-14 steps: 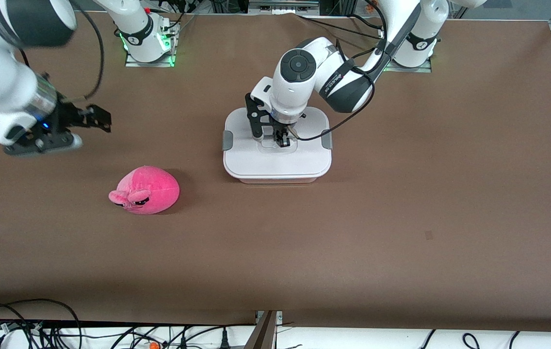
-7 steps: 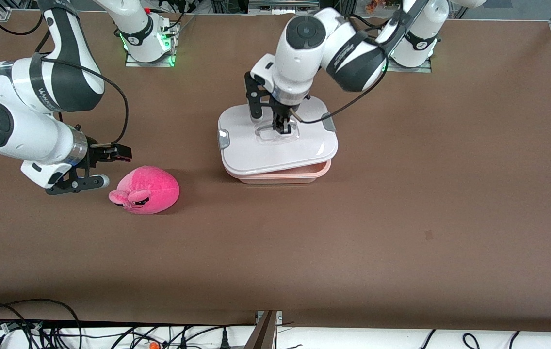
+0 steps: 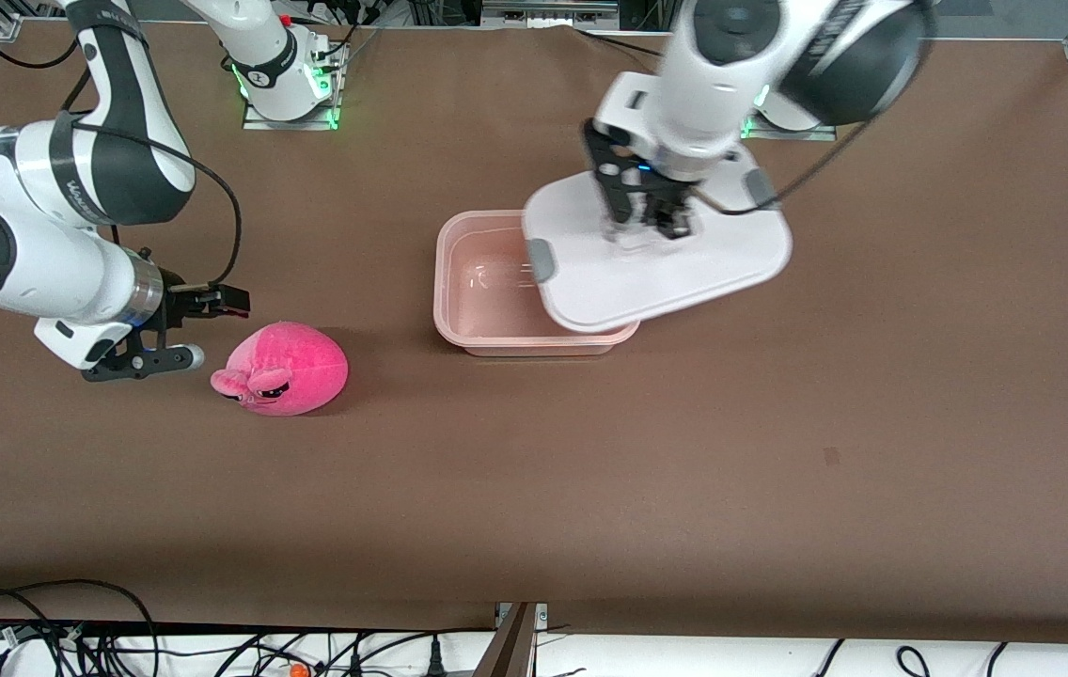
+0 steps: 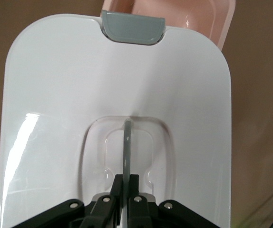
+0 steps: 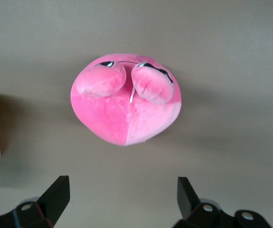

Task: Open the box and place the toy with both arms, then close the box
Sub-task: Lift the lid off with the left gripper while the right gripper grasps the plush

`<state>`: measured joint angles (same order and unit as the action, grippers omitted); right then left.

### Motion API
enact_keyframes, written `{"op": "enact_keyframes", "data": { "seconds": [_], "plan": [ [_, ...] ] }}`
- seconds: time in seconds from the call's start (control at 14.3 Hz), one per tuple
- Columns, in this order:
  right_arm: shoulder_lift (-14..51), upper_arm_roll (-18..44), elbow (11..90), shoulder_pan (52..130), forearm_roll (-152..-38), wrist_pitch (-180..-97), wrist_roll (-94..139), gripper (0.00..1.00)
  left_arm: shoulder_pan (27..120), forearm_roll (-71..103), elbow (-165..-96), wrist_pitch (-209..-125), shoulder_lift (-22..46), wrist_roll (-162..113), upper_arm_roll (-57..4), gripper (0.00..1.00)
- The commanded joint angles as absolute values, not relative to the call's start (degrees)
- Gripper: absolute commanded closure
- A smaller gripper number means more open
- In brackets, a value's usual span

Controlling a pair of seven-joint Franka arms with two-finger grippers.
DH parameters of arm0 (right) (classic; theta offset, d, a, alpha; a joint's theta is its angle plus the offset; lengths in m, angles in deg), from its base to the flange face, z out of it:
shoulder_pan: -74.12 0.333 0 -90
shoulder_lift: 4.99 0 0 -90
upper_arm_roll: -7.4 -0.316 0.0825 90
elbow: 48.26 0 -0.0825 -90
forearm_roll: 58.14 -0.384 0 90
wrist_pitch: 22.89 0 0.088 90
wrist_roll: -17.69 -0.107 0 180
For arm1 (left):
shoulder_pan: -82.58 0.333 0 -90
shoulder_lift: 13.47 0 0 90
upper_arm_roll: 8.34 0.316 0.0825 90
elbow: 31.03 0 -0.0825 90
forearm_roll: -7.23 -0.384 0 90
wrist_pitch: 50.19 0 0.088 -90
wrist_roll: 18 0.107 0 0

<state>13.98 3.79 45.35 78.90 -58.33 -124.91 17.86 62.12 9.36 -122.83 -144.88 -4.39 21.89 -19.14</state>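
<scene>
Moved: lid (image 3: 666, 259) lifted off the box (image 3: 487, 282), carried toward the left arm's end; tub now open for the toy
Left gripper (image 3: 651, 221): clamped on the lid's handle (image 4: 126, 156)
Right gripper (image 3: 186, 329): jaws spread, still well above the toy (image 3: 282, 369)
Count: one box, one lid, one toy, two arms
</scene>
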Motion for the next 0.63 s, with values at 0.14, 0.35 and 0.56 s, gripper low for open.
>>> {"op": "enact_keyframes", "data": {
  "seconds": [0.14,0.35,0.56],
  "plan": [
    [20.7,3.4,45.4,78.9,-59.9,-132.7,15.4,0.01,71.5,10.1,-124.2,-141.6,-5.6,44.3,-15.7,1.0],
    [23.5,3.4,45.4,79.0,-60.0,-136.2,14.4,0.11,73.4,9.4,-124.5,-140.5,-4.5,56.9,-12.0,1.0],
    [24.7,3.4,45.7,79.0,-60.0,-137.5,14.2,0.43,73.4,7.7,-124.5,-137.9,-3.3,58.7,-11.0,1.0]
  ]
}}
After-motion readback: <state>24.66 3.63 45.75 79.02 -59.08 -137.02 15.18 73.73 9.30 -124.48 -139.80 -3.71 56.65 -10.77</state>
